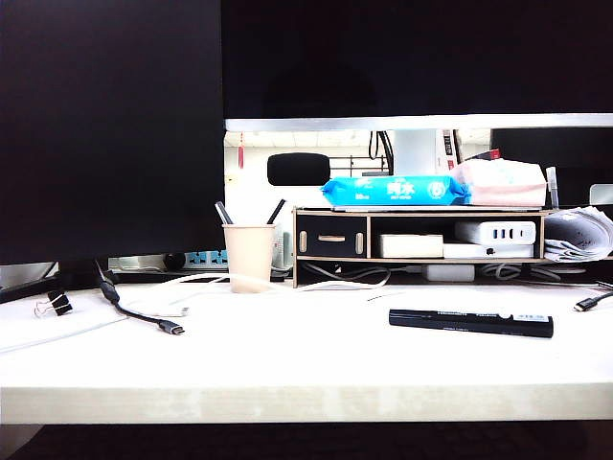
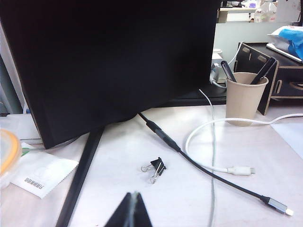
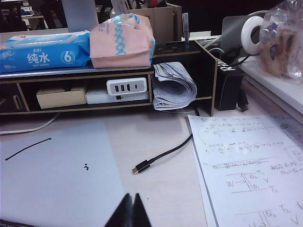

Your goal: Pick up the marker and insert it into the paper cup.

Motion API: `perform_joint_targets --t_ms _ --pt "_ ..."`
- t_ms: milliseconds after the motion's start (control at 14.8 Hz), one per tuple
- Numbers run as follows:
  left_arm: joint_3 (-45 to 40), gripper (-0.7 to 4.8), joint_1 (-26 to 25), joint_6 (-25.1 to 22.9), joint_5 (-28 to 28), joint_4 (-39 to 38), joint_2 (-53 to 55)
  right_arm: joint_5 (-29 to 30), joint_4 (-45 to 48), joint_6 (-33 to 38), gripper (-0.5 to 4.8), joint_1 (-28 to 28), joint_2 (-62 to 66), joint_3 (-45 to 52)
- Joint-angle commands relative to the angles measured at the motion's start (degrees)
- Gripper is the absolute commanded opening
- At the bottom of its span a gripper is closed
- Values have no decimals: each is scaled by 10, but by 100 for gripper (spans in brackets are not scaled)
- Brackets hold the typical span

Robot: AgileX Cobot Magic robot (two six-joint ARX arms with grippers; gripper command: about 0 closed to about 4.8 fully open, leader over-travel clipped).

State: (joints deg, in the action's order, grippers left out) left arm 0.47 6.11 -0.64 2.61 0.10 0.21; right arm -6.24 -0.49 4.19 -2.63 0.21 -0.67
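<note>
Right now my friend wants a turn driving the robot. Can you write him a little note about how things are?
Left gripper: shut, empty, held level, well above the table top.
Right gripper: shut, empty, held level, well above the table top.
Marker: lying flat on the table, front right.
Paper cup: upright, back left, two dark pens already inside.
Done: nothing yet.
Left: grab the marker, put it in the cup.
</note>
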Motion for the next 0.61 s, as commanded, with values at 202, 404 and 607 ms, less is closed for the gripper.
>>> perform_joint_targets --t_ms 202,404,607 --pt "1 -5 0 -4 1 4 0 -2 7 -1 -7 0 0 1" --pt "1 -5 0 -4 1 4 0 -2 7 -2 -7 0 0 1" --pt "1 -5 0 -4 -3 4 0 -1 8 -1 -7 0 0 1"
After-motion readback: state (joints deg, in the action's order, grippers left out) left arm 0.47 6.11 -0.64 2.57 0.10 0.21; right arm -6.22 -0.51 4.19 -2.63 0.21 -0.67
